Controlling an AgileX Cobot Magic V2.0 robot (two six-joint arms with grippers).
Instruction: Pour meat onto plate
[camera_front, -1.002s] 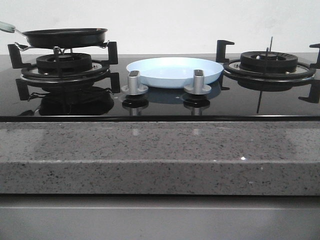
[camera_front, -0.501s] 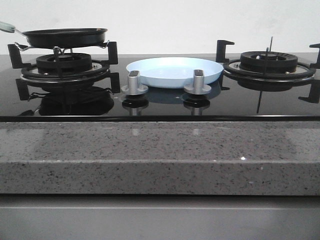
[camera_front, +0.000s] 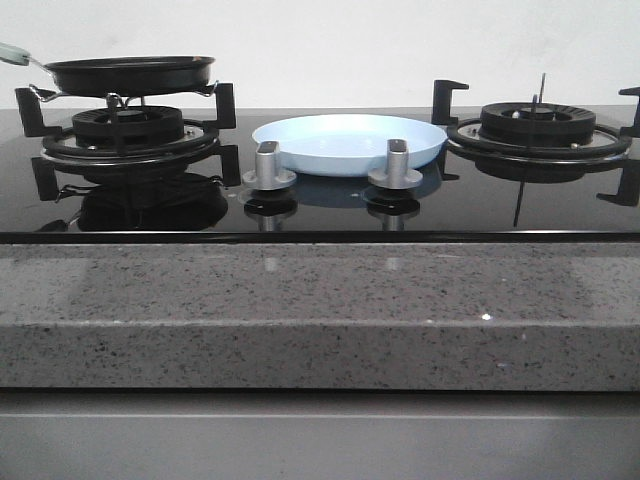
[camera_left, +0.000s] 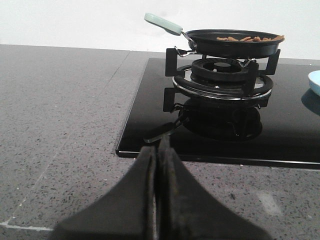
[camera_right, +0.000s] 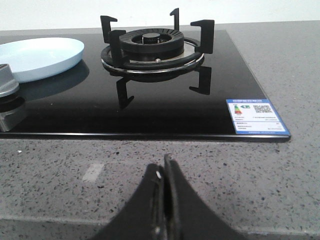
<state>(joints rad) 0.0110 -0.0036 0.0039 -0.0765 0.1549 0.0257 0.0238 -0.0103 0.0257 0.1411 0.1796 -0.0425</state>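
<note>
The pale-blue plate (camera_front: 349, 142) lies on the black glass hob between the two burners; its edge shows in the left wrist view (camera_left: 315, 81) and it shows in the right wrist view (camera_right: 40, 57). The black frying pan (camera_front: 130, 75) with a pale-green handle (camera_left: 163, 23) sits on the left burner. The meat (camera_left: 248, 38), small light-brown pieces, lies in the pan. My left gripper (camera_left: 157, 150) is shut and empty over the grey counter, short of the hob's front left corner. My right gripper (camera_right: 163, 167) is shut and empty over the counter before the right burner. Neither gripper shows in the front view.
The left burner's black grate (camera_front: 128, 135) holds the pan. The right burner (camera_front: 540, 125) stands bare, also in the right wrist view (camera_right: 152, 47). Two silver knobs (camera_front: 268, 165) (camera_front: 396, 163) stand before the plate. A label (camera_right: 256, 116) sits at the hob's front right corner. The speckled grey counter (camera_front: 320, 310) surrounds the hob.
</note>
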